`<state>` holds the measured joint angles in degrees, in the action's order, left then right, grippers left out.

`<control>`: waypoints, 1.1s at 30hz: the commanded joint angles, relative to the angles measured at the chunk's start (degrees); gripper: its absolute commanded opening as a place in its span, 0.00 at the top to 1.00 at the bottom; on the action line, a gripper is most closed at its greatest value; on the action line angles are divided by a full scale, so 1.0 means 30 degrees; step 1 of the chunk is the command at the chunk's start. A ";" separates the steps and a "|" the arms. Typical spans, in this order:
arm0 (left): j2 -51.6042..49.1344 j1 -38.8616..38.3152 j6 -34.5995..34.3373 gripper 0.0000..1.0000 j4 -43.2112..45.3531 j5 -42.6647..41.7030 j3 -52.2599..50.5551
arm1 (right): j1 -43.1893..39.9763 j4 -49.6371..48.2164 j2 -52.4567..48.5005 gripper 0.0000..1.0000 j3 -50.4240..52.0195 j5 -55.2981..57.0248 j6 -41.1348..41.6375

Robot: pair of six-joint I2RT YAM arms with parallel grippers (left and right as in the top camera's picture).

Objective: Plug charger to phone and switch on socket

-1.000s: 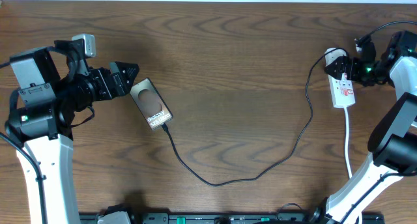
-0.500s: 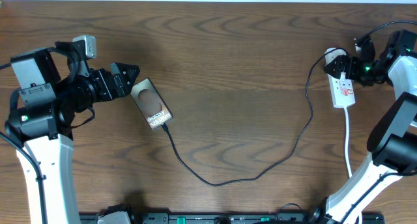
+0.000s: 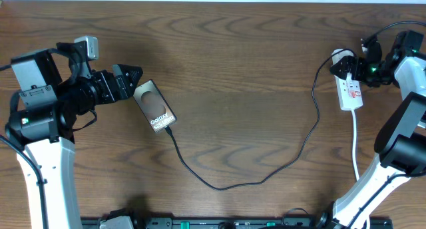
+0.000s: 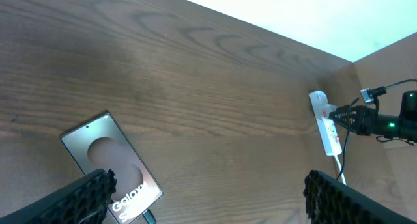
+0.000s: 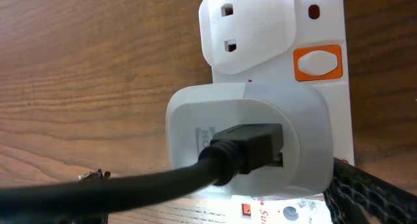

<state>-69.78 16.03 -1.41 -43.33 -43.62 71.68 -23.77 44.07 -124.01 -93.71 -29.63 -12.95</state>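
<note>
We see bright, even light on the table (image 3: 253,69), soft faint shadows beside the left arm (image 3: 40,96), the white socket (image 5: 260,28) well exposed up close, and sharp focus throughout.

your phone (image 3: 154,106) lies on the tabletop (image 3: 239,56) at the left, the socket (image 3: 351,94) far right. the charger (image 3: 266,179) runs between them, tip at the phone's near end, head in the socket.
</note>
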 commanded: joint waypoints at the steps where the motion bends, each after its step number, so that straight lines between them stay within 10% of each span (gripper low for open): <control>1: -0.0102 0.0044 0.0328 0.05 -0.0044 -0.0233 0.0051 | 0.0605 0.0459 -0.0903 0.01 0.0153 -0.1574 0.0539; 33: -0.0102 0.0044 0.0335 0.05 -0.0036 -0.0233 0.0051 | 0.0991 0.1166 -0.0903 0.06 0.0313 -0.0393 0.1749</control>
<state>-69.78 16.03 -1.41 -43.44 -43.62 71.68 -22.74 47.75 -124.03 -94.32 -30.26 -8.14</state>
